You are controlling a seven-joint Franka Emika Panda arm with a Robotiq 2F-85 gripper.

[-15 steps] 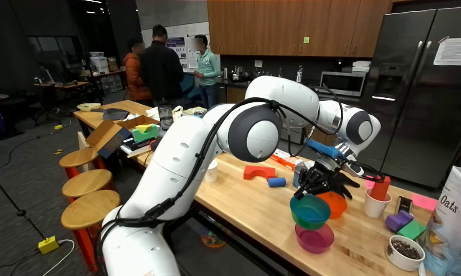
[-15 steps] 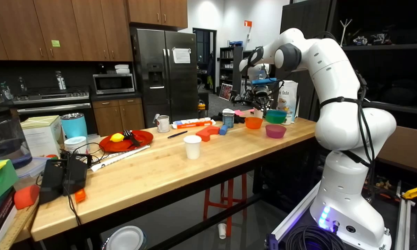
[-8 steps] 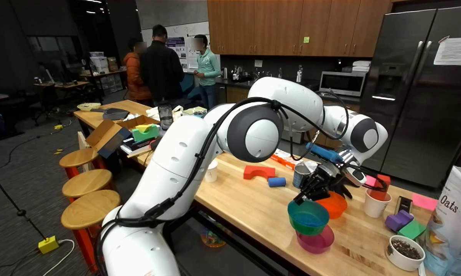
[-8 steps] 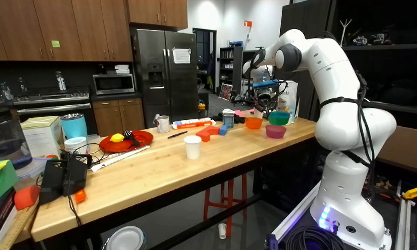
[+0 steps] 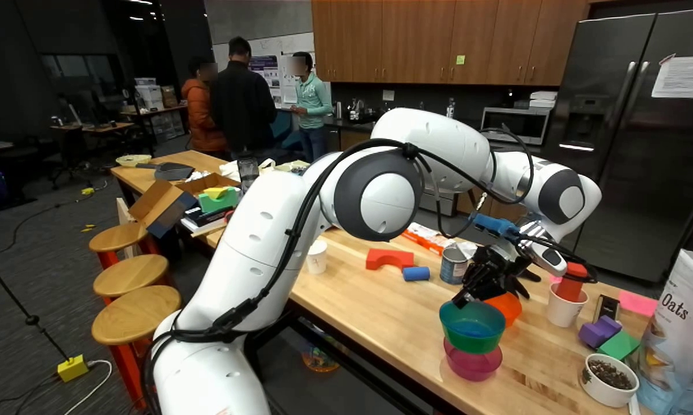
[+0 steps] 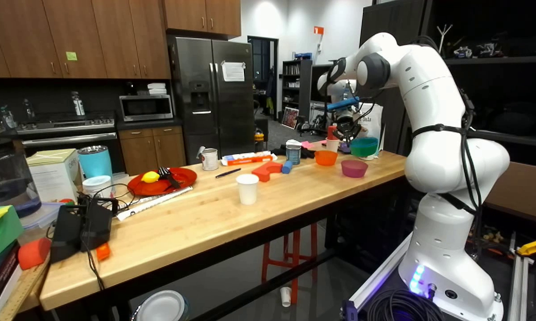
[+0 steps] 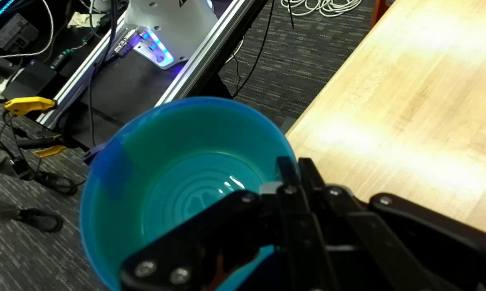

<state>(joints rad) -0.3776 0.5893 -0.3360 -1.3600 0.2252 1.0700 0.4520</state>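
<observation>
Kitchen cabinets [image 5: 415, 40], steel fridge [image 5: 652, 161], pale wooden worktop [image 5: 381, 305], jaws pinching a green bowl [image 5: 472, 337] at its rim

Fingers [image 7: 311, 176] pinch the rim of a blue-green bowl [image 7: 190, 173], one finger inside, one outside. Bowl spreads left of the fingers, opening toward the camera, ring pattern on its bottom. Table [image 7: 404, 101] right of the fingers, bright glare on it. Up-left of them, farther off: white robot base [image 7: 174, 24], yellow clamp [image 7: 30, 104]. Far left: dark shoes [image 7: 41, 220] on gray carpet [image 7: 20, 258].
</observation>
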